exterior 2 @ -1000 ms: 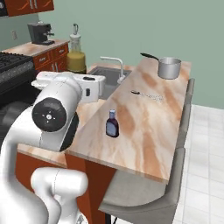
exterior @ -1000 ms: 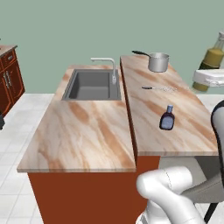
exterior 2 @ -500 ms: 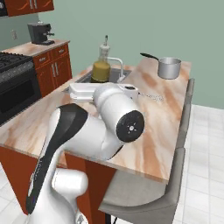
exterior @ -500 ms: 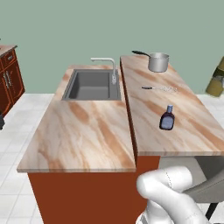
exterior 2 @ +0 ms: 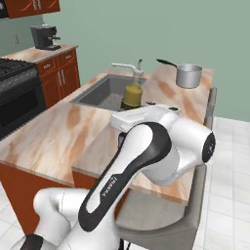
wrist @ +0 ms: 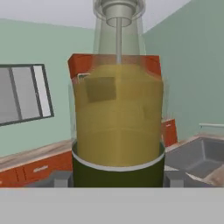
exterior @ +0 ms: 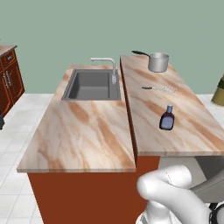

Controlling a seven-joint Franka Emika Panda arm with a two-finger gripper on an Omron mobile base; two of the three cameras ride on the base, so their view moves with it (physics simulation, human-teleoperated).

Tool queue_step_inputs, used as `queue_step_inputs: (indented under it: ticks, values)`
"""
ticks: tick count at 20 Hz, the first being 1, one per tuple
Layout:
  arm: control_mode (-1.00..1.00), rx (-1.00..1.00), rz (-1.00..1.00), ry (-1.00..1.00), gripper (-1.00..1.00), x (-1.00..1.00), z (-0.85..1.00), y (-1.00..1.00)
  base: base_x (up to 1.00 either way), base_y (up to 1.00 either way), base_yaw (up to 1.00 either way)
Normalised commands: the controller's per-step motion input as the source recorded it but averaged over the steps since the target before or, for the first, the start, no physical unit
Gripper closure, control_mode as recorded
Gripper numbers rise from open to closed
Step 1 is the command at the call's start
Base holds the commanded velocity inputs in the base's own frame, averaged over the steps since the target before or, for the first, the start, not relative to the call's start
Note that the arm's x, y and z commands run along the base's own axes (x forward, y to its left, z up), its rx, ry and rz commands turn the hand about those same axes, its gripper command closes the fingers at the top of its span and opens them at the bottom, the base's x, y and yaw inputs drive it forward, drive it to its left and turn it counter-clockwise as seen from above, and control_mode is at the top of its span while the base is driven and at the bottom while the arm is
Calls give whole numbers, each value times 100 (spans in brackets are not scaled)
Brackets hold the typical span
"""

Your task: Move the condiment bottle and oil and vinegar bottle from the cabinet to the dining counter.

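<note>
The oil and vinegar bottle [wrist: 117, 127], olive-yellow with a thin spout, stands upright between the fingers of my gripper [wrist: 117, 178], which is shut on its dark base. In the right base view the oil and vinegar bottle [exterior 2: 132, 93] rises just behind my white hand, seen against the sink. The left base view catches the oil and vinegar bottle [exterior: 218, 90] at the right edge. The condiment bottle [exterior: 167, 118], dark with a blue cap, stands upright on the dining counter [exterior: 192, 127]. A reddish-brown wall cabinet [exterior 2: 34, 6] hangs at the top left.
A steel pot [exterior: 157, 61] sits at the counter's far end, with a small utensil [exterior: 159, 89] in front of it. The sink [exterior: 92, 84] and faucet [exterior: 107, 66] lie on the lower slab. A stove [exterior 2: 14, 73], coffee machine [exterior 2: 45, 36] and grey stool [exterior 2: 161, 224] stand nearby.
The arm has swung right, carrying the held oil and vinegar bottle from over the stove side across the sink toward the dining counter and lower. The condiment bottle has stayed put.
</note>
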Motion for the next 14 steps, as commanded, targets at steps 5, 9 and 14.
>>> queue_step_inputs:
  ticks: [5, 9, 14]
  values:
    - [-100, 0, 35, 0, 100, 12, -26, -36, 0, 0, 0]
    - [-100, 0, 33, 0, 100, 18, -26, -33, 0, 0, 0]
    - [-100, 0, 27, 0, 100, 17, -32, -31, 0, 0, 0]
